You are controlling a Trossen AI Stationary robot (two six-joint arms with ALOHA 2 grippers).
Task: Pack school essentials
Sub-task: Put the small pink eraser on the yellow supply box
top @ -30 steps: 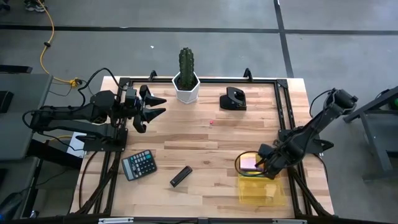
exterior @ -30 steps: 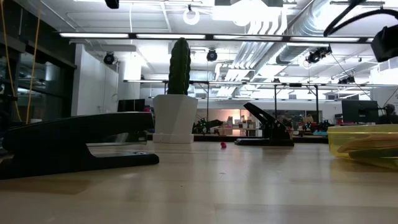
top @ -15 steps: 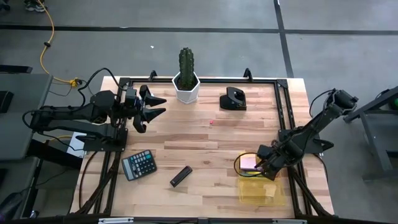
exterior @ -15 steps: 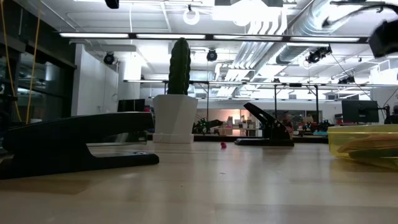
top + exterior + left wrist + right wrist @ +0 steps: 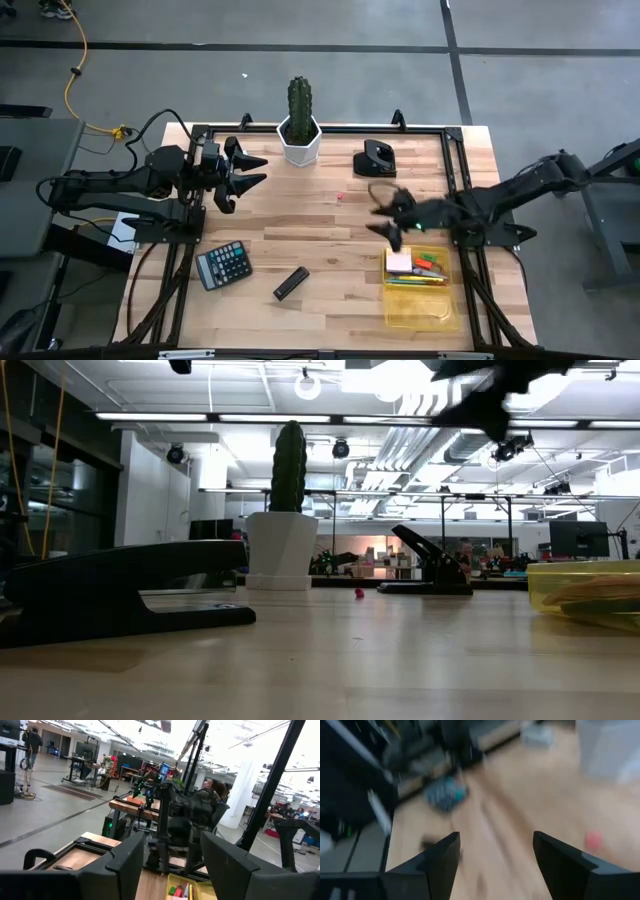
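The right gripper (image 5: 388, 212) had its fingers (image 5: 440, 857) spread apart with nothing between them. It hung blurred above the middle of the wooden surface (image 5: 300, 240), just beyond the far edge of a yellow tray (image 5: 420, 310). Its arm stretched in from the right side. The tray sat at the near right of the surface and held the school essentials: a pink sticky-note pad (image 5: 400, 261) in its far left corner, and chunky red and green blocks (image 5: 430, 268) lying beside the pad.

The left gripper (image 5: 252, 170) waited at the far left, above the surface, fingers (image 5: 125, 862) spread and empty.

A black calculator (image 5: 223, 265) and a small black bar (image 5: 291, 283) lay on the near left part of the surface. A cactus (image 5: 299, 105) in a white pot (image 5: 298, 146) stood at the far edge, with a black hole punch (image 5: 375, 160) to its right. A tiny red object (image 5: 340, 197) lay between them, nearer the middle.
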